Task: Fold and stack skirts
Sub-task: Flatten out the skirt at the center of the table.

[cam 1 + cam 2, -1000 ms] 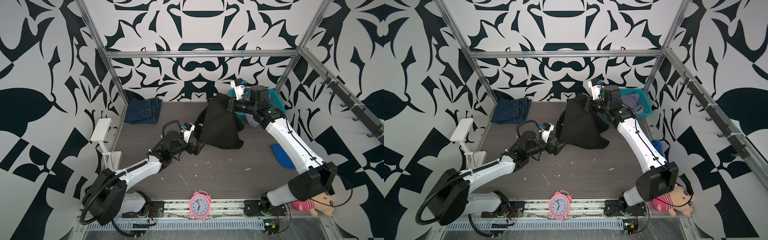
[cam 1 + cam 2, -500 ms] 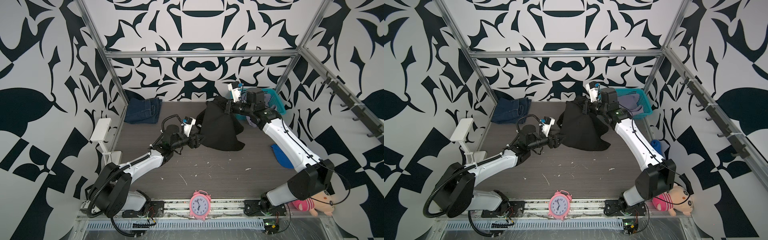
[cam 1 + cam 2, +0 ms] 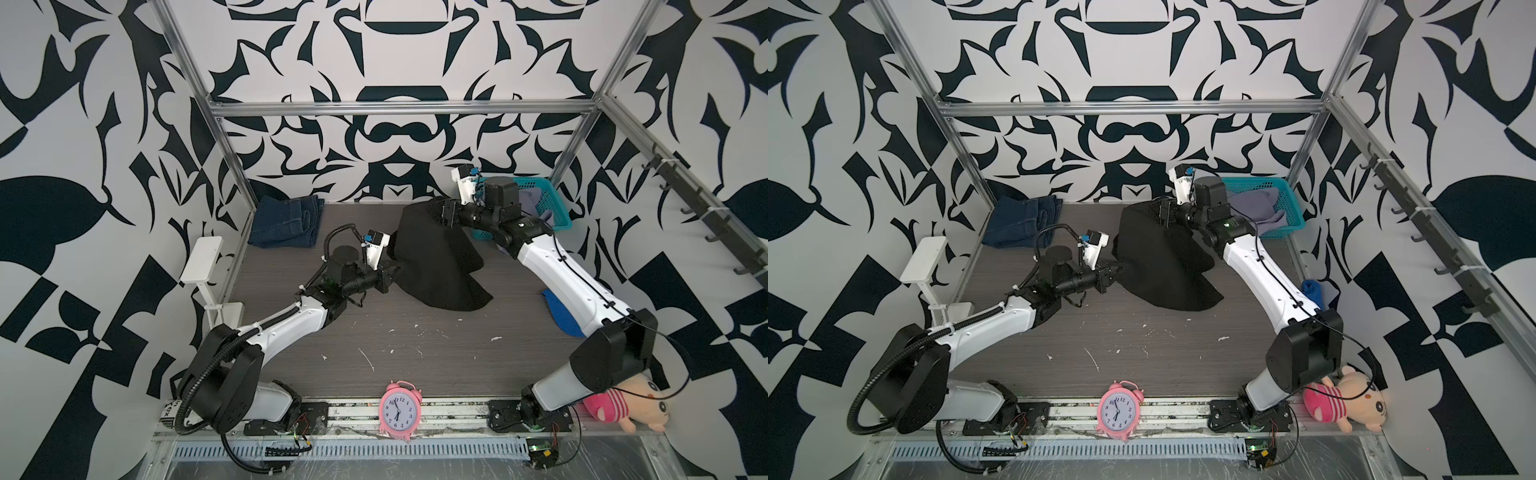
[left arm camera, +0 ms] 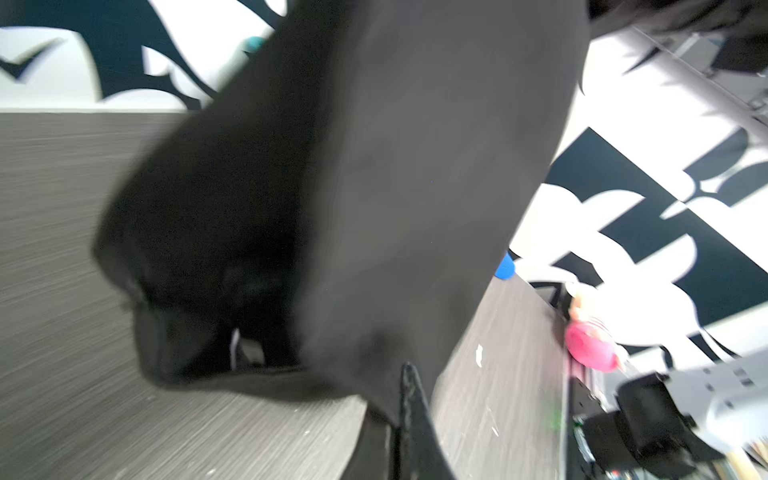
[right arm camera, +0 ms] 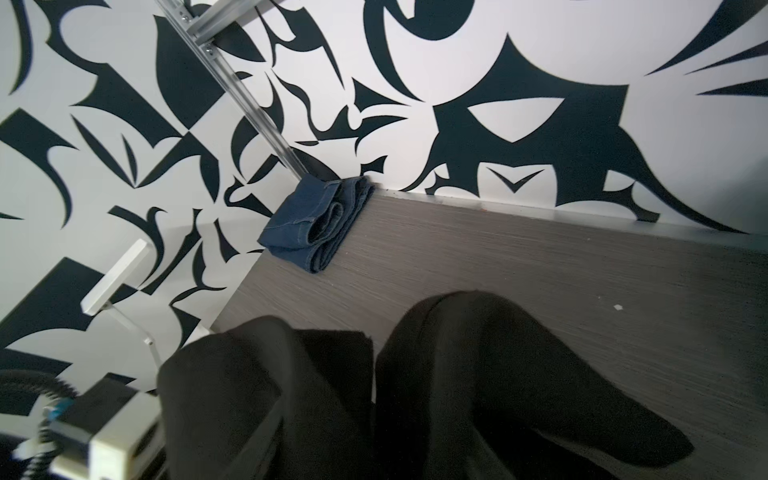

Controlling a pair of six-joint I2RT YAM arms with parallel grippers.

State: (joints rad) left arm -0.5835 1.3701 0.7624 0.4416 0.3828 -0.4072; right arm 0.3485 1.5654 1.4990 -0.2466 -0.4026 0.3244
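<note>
While the left gripper (image 3: 390, 274) is pressed together on the left edge of the black skirt (image 3: 436, 257), the cloth hangs just far of table centre. Its top corner is up at the right gripper (image 3: 445, 212), and its lower hem hangs above the table (image 3: 415, 353).

Right gripper: the fingers are buried in black cloth in both top views and show only dimly in the right wrist view. They are about half open and opening.

Other skirts:
- The denim skirt (image 3: 286, 222) is folded in the far left corner, against the back wall.
- The lavender skirt (image 3: 1254, 208) is bunched in the teal basket (image 3: 1291, 208) in the far right corner.

Surface:
- The table is a grey wood-grain board, matte.
- White flecks (image 3: 365, 359) are scattered over the near half, one of them a longer sliver.
- A bright blue cloth (image 3: 561, 316) lies at the right edge, partly behind the right arm.
- A pink alarm clock (image 3: 399, 409) stands upright at the near edge, centre.
- A plush toy (image 3: 615, 409) lies at the near right corner by the right arm's base.

Room:
- The walls (image 3: 395, 137) carry a bold black-on-white pattern on three sides.
- An aluminium frame (image 3: 399, 107) runs up the corners and across the back.
- A hook rail (image 3: 706, 216) is on the right wall.
- A white stand (image 3: 203, 259) with a flat plate sits at the left edge.
</note>
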